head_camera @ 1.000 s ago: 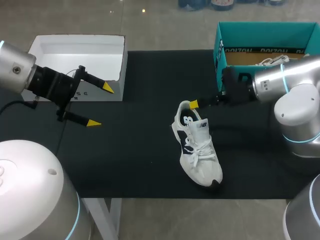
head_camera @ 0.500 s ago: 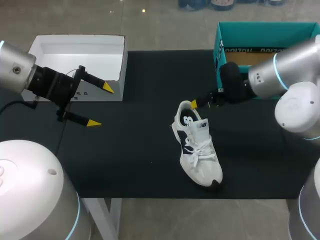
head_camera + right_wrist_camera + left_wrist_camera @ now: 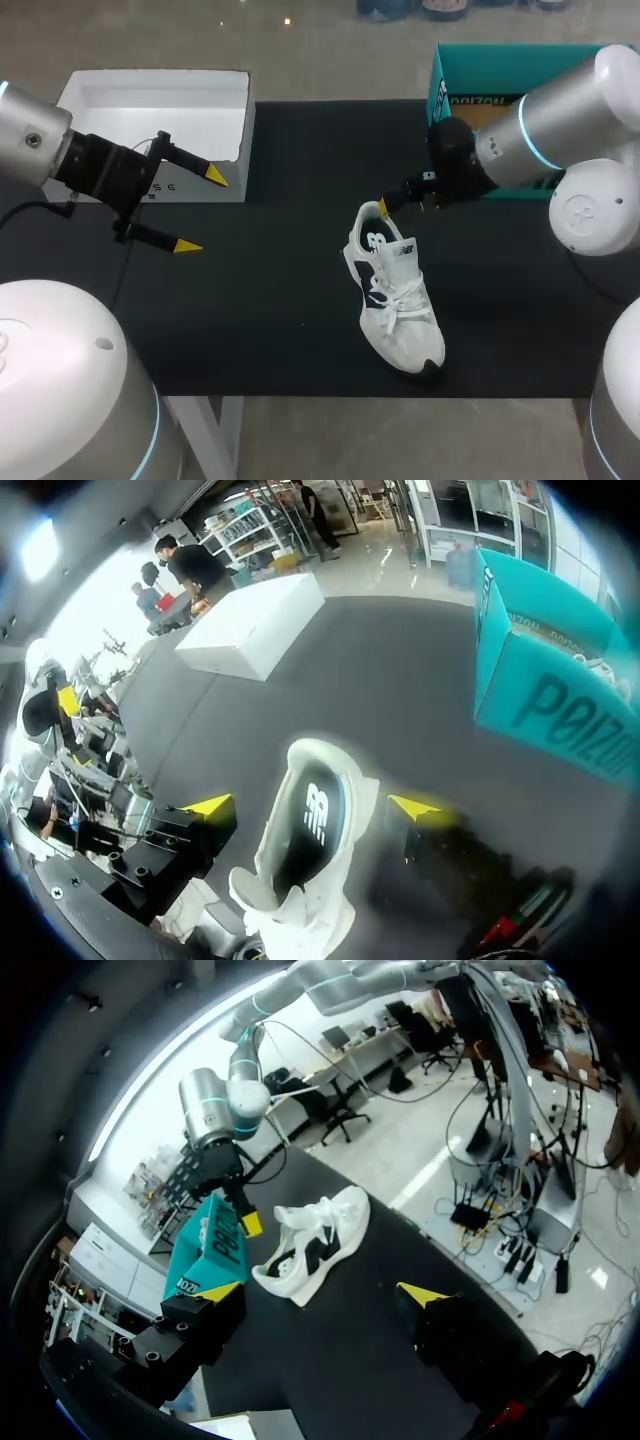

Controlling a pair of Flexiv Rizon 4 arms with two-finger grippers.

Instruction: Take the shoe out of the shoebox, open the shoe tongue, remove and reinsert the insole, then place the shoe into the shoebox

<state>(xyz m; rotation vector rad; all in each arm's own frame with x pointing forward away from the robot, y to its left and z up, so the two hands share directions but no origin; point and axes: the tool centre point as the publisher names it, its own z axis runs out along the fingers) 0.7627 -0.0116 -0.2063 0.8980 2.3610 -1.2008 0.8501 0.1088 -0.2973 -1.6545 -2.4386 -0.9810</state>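
Looking down from the head camera: seeing the shoe (image 3: 395,305) lying out of the teal shoebox (image 3: 500,70), at mid-frame on the black table (image 3: 280,330), laces (image 3: 398,298) facing up and toe pointing toward the lower right. Finding the right gripper (image 3: 383,208) hanging at the heel, with only one yellow tip showing here. Noting the left gripper (image 3: 200,210) sitting at the left of the frame, fingers wide apart and gripping nothing, just in front of the white box (image 3: 150,100) at the upper left.

Turning to the left wrist view: seeing the shoe (image 3: 315,1245) well ahead of the spread fingers, with the shoebox (image 3: 205,1250) beside it.

Turning to the right wrist view: finding the fingers apart, straddling the heel end of the shoe (image 3: 310,830) without clearly pressing on it.

Judging the take-out and tongue-opening steps as done and the insole-removal step as just beginning. Expecting the next move to be calling for reaching the right gripper into the heel opening for the insole while keeping the left gripper idle.
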